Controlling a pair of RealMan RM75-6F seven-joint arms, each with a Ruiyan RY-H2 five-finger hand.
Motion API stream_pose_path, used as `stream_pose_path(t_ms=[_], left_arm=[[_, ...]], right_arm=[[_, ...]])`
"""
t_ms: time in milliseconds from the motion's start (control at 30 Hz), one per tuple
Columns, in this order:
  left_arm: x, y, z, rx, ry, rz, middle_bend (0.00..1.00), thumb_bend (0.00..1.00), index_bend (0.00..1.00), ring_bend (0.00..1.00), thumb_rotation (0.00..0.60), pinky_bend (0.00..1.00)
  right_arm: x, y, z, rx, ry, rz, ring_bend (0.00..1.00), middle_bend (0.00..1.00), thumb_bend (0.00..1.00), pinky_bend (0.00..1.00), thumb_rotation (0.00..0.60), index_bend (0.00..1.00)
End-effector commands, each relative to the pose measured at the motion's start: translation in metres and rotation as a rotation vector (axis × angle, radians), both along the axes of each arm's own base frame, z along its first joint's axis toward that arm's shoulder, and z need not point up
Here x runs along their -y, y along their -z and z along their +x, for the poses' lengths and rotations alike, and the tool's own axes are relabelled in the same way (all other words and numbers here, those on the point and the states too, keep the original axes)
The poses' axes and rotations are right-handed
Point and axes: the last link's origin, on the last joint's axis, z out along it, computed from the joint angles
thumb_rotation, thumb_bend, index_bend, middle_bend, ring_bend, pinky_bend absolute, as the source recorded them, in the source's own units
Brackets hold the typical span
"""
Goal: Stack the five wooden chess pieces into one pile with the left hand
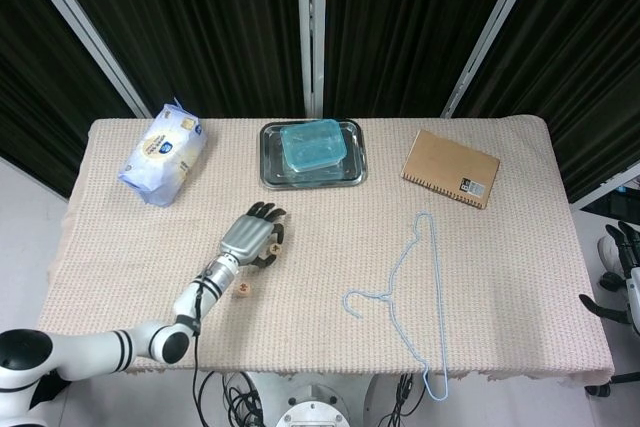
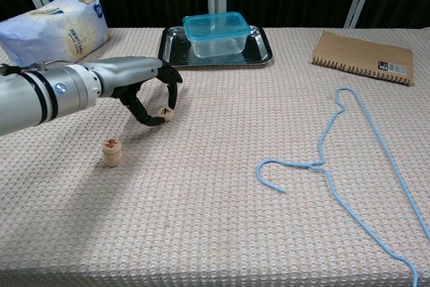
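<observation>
Left hand (image 1: 256, 237) does not hide the single chess piece (image 2: 164, 113) in the head view. Stack (image 2: 112, 152) piece count cannot be determined. Hanger (image 2: 349, 166) and flour bag (image 2: 54, 25) are cut off by the chest view's edges.

Materials and finishes on the tabletop

The tabletop (image 2: 222, 233) is covered by a rough, matt woven cloth of pale pink-beige. The left hand (image 2: 144, 89) is seen with a smooth, satin silver metal back and dark matt fingers (image 2: 171, 92); a light, matt wooden chess piece (image 2: 165, 113) is pinched between them, and a small stack of wooden pieces (image 2: 112, 152) shows the same unvarnished finish. A glossy, reflective metal tray (image 2: 259, 48) is seen under a translucent blue plastic container (image 2: 213, 33). The notebook (image 2: 361, 56) is faced in matt brown card, the bag (image 2: 57, 30) in shiny, crinkled plastic, the hanger (image 2: 349, 159) in smooth light-blue coating.
</observation>
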Motion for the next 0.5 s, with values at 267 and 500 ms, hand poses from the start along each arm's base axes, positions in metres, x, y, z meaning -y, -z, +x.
stream_pose_path(t_ms=[267, 500], left_arm=[[0.028, -0.058, -0.010, -0.027, -0.002, 0.020, 0.11, 0.31, 0.48, 0.00, 0.600, 0.00], [0.067, -0.084, -0.011, -0.025, -0.011, -0.016, 0.13, 0.30, 0.48, 0.00, 0.600, 0.00]], right_arm=[[0.000, 0.001, 0.002, -0.001, -0.006, 0.004, 0.00, 0.00, 0.07, 0.00, 0.600, 0.00], [-0.001, 0.006, 0.005, -0.012, -0.014, 0.018, 0.00, 0.00, 0.07, 0.00, 0.600, 0.00]])
